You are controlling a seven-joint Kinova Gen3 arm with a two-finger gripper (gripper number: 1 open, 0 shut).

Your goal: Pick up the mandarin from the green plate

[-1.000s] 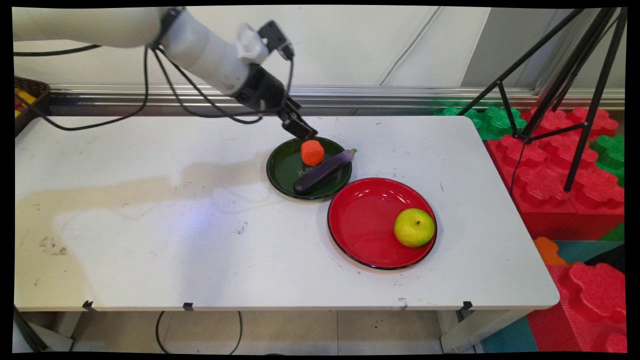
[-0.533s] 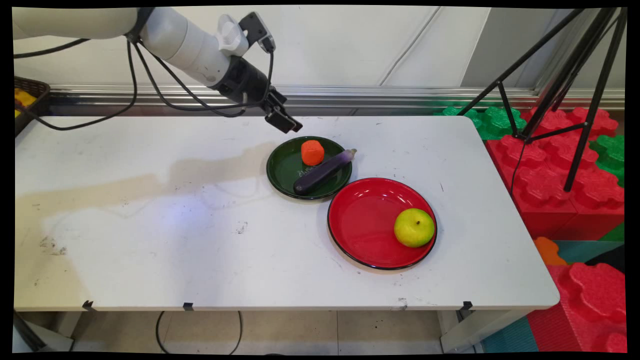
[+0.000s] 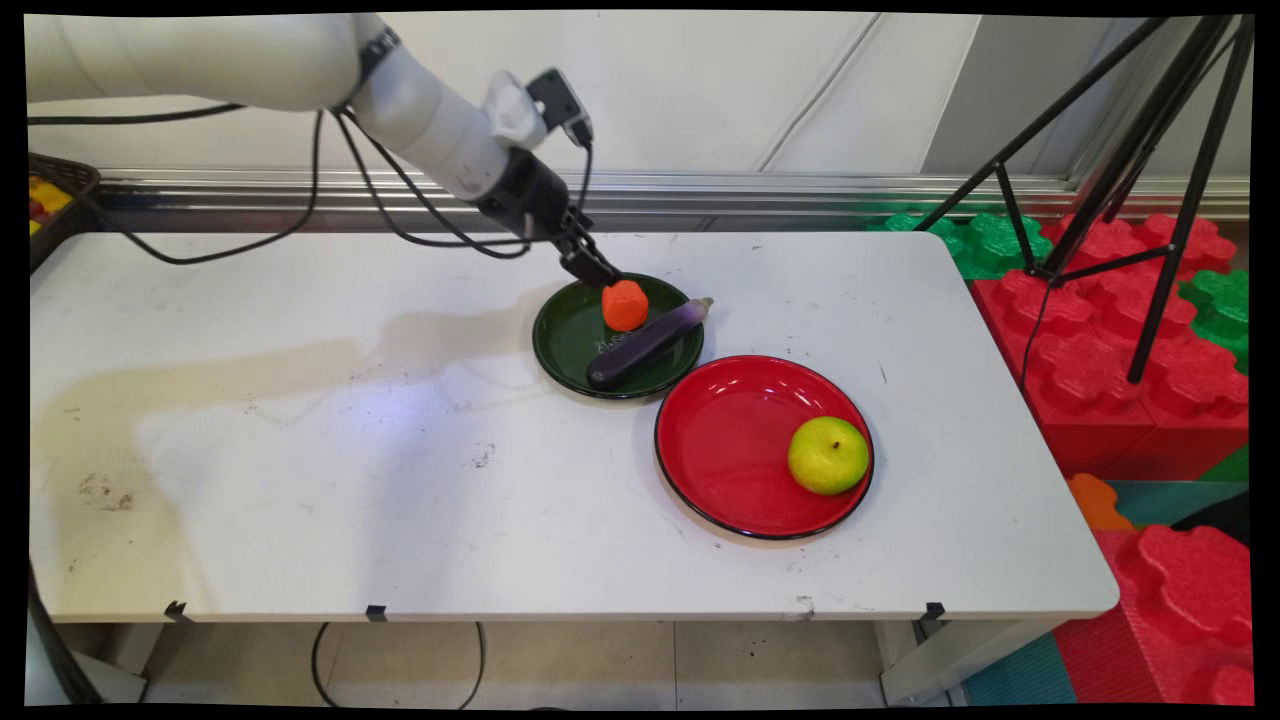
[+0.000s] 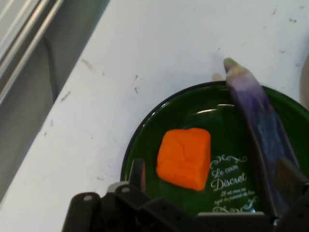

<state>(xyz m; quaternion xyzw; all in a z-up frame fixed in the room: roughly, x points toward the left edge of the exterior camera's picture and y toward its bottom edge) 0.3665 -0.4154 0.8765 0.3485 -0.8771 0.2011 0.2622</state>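
Jaws open wide, empty; nothing gripped. Positioned well above far-left rim of green plate (image 3: pixel 566 345), tips still higher than orange block (image 3: pixel 625 305), approx. at its upper-left edge in main view. Contact w/ block: none.

Location of nearest item: orange block sits inside green plate, far half, flat on plate floor. Purple eggplant (image 3: pixel 648 342) lies diagonally across same plate, just beside block on its right, stem end overhanging far-right rim, other end at near rim. Green plate stands mid-bench (image 3: pixel 400 480), just beside red plate (image 3: pixel 730 440); rims close, contact not confirmable. Yellow-green apple (image 3: pixel 828 455) rests in red plate, right side, well apart from jaws.

Main view only: full bench layout, red plate w/ apple, arm w/ hanging cables, dark basket (image 3: pixel 62 190) at far-left bench edge, tripod (image 3: pixel 1150 150) and red/green foam blocks (image 3: pixel 1150 380) off bench to right.

Hand view only: spread of fingers (image 4: pixel 137 174), one left of block, other over eggplant, so only block falls clearly between them. Also white lettering on plate floor ("Le coin Discret"), creased top face of block, pale green tip of eggplant past rim.
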